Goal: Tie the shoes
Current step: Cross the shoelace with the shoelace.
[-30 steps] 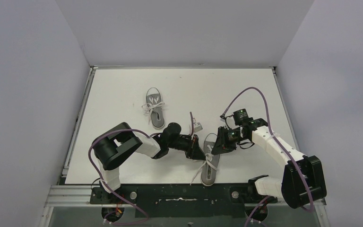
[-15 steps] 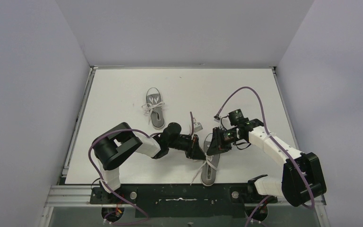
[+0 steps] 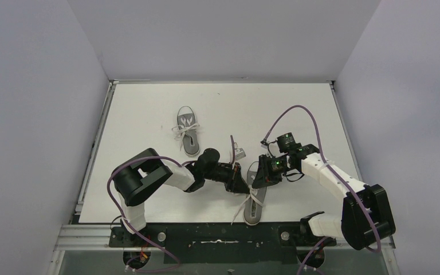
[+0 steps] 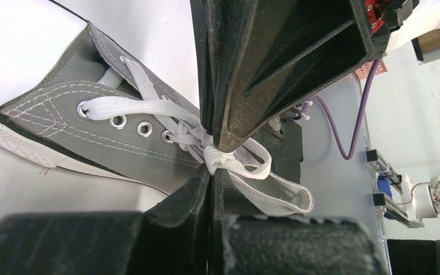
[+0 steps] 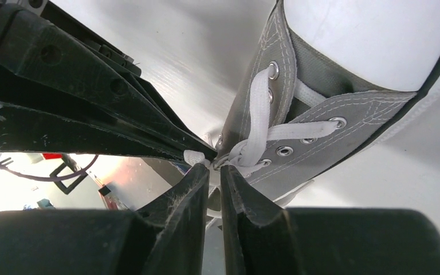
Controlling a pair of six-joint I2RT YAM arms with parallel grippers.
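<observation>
Of the two grey shoes, the near shoe (image 3: 253,206) (image 4: 80,132) (image 5: 344,132) lies at the table's front, toe pointing away from the arms. Its white laces (image 4: 229,163) (image 5: 258,126) bunch into a knot over the tongue. My left gripper (image 3: 245,187) (image 4: 212,170) comes from the left, shut, with lace pinched at its tips. From the right, my right gripper (image 3: 256,181) (image 5: 212,166) meets it at the knot, its jaws a narrow slit apart with lace at the tips. Further back, the second shoe (image 3: 187,132) lies with its laces in a bow.
A small grey camera is mounted on the left gripper. Purple cables (image 3: 298,112) loop over the right arm. White walls close in the table on three sides, and the metal base rail (image 3: 217,235) runs along the front edge.
My right gripper has stayed at the near shoe's knot, tip to tip with the left gripper. The left arm and both shoes have stayed put.
</observation>
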